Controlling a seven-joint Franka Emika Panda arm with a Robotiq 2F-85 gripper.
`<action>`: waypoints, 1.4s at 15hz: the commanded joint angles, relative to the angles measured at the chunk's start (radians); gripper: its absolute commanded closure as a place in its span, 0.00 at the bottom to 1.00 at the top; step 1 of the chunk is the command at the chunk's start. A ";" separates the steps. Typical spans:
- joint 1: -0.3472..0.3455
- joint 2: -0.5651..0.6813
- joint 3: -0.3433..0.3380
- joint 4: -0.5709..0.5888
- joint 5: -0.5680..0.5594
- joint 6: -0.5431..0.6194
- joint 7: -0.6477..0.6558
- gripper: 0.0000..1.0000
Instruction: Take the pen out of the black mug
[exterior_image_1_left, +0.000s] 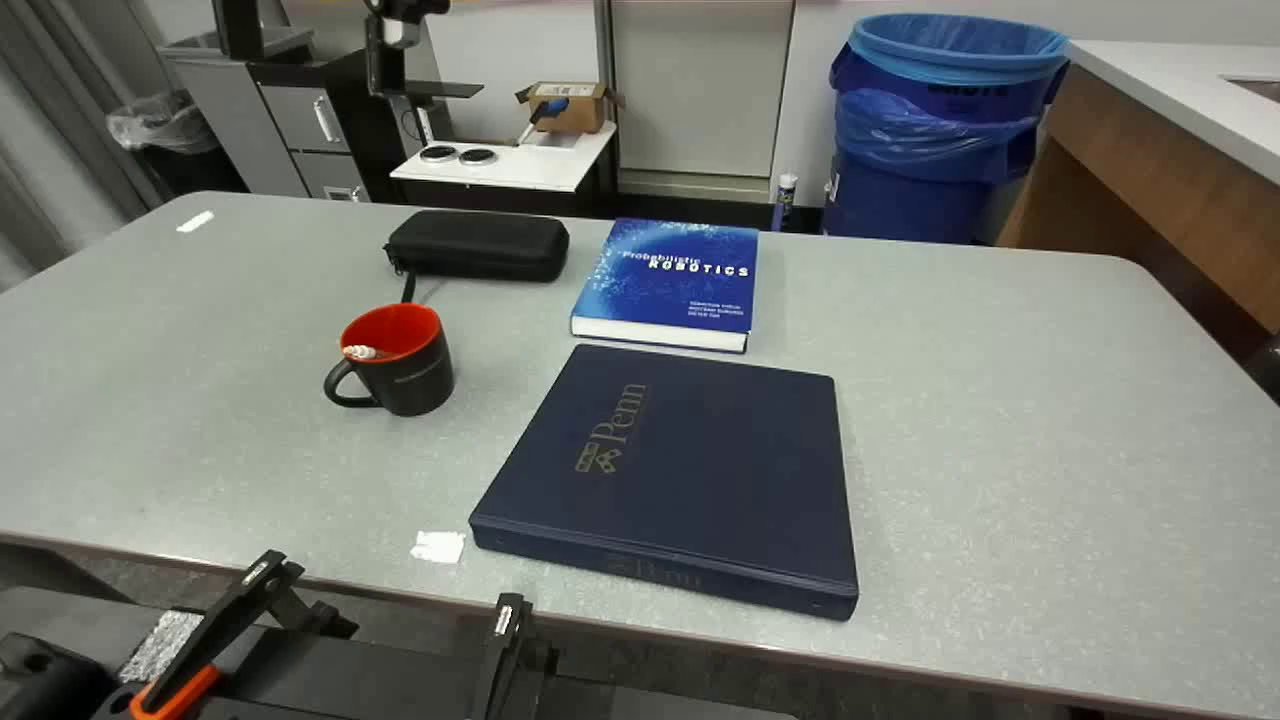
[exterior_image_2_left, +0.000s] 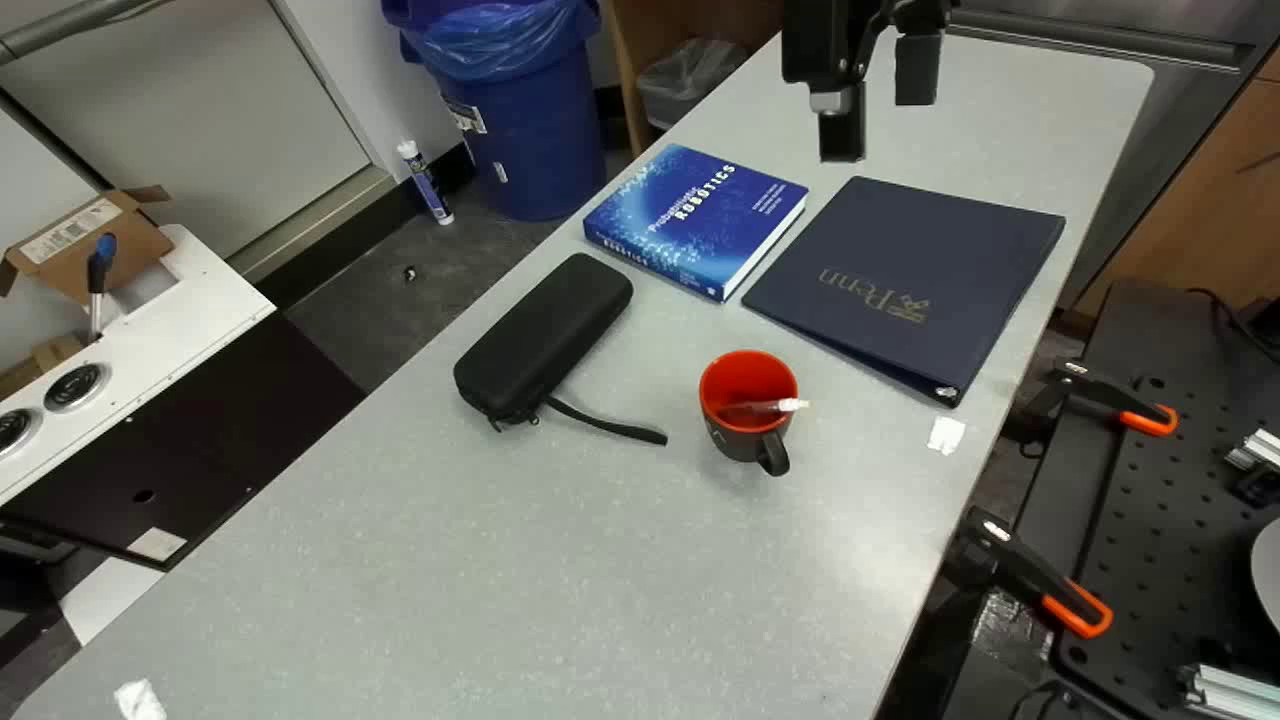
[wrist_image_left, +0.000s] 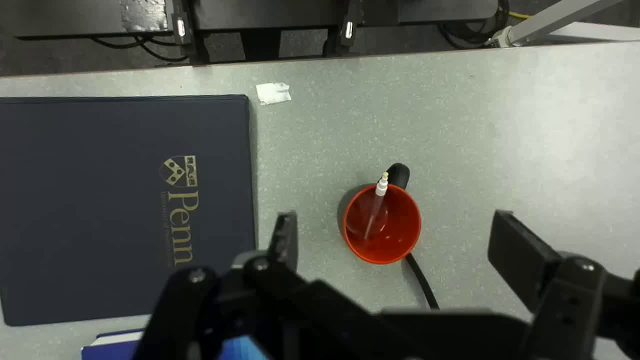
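The black mug (exterior_image_1_left: 418, 382) with a red inside stands upright on the grey table. It also shows in an exterior view (exterior_image_2_left: 738, 444) and in the wrist view (wrist_image_left: 402, 232). A thin clear pen with a white end (wrist_image_left: 381, 188) leans inside the mug, its white end at the rim by the handle. The pen also shows in both exterior views (exterior_image_1_left: 362, 352) (exterior_image_2_left: 790, 405). My gripper (wrist_image_left: 396, 235) is open and empty, high above the table. In the wrist view the mug appears between its fingers, well below them. The gripper also shows at the top of an exterior view (exterior_image_2_left: 880, 115).
A flat black case (exterior_image_2_left: 545, 335) with a wrist strap (exterior_image_2_left: 610, 425) lies near the mug. A blue robotics book (exterior_image_1_left: 670, 280) and a dark blue Penn binder (exterior_image_1_left: 680, 480) lie beside it. Black clamps (exterior_image_1_left: 505, 640) stand at the table's near edge.
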 joint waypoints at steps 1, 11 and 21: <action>-0.012 0.001 0.011 0.001 0.002 -0.002 -0.002 0.00; 0.007 0.124 0.069 -0.071 -0.060 0.275 0.084 0.00; 0.054 0.303 0.132 -0.116 -0.047 0.410 0.073 0.00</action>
